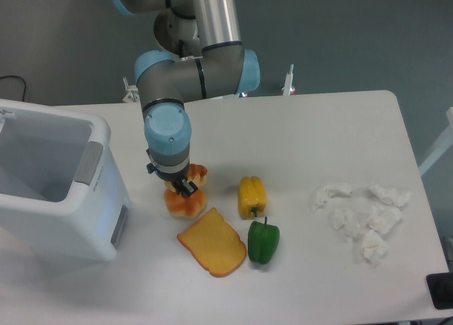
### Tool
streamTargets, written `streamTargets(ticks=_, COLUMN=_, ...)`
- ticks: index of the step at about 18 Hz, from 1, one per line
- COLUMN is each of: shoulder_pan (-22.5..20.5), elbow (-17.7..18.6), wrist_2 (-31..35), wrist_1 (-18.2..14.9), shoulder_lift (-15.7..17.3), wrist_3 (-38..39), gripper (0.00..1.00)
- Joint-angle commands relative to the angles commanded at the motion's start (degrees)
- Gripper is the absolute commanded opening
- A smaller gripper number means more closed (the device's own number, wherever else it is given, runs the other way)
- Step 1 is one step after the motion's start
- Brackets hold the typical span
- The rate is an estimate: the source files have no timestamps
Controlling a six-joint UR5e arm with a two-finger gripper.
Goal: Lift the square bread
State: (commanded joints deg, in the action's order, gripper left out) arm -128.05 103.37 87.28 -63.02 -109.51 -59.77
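The square bread (pixel 212 243) lies flat on the white table (pixel 318 141) near the front, a yellow-orange slice with a darker crust rim. My gripper (pixel 182 187) hangs above two ridged orange-brown bread rolls (pixel 186 200), behind and to the left of the slice. The wrist hides most of the fingers, so I cannot tell whether the half-open jaws hold anything. The slice is free, with nothing touching it.
A yellow pepper (pixel 253 196) and a green pepper (pixel 263 241) stand just right of the slice. Several crumpled white tissues (pixel 362 215) lie at the right. A white open bin (pixel 53 180) fills the left edge of the table.
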Motion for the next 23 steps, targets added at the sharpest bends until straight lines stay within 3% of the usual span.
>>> streamTargets(ticks=11, shoulder_pan=-4.3, elbow=-10.1, wrist_2=-0.4, wrist_1=-0.1, shoulder_lift=-0.1, wrist_3=-0.3, gripper=0.43)
streamTargets(ticks=17, shoulder_pan=-6.7, elbow=-17.7, wrist_2=-0.2, wrist_1=0.4, shoulder_lift=-3.1, wrist_3=-1.0, gripper=0.44)
streamTargets(ticks=23, shoulder_pan=-7.5, elbow=-22.0, wrist_2=3.0, wrist_1=2.1, shoulder_lift=-4.9, wrist_3=-3.5, gripper=0.45)
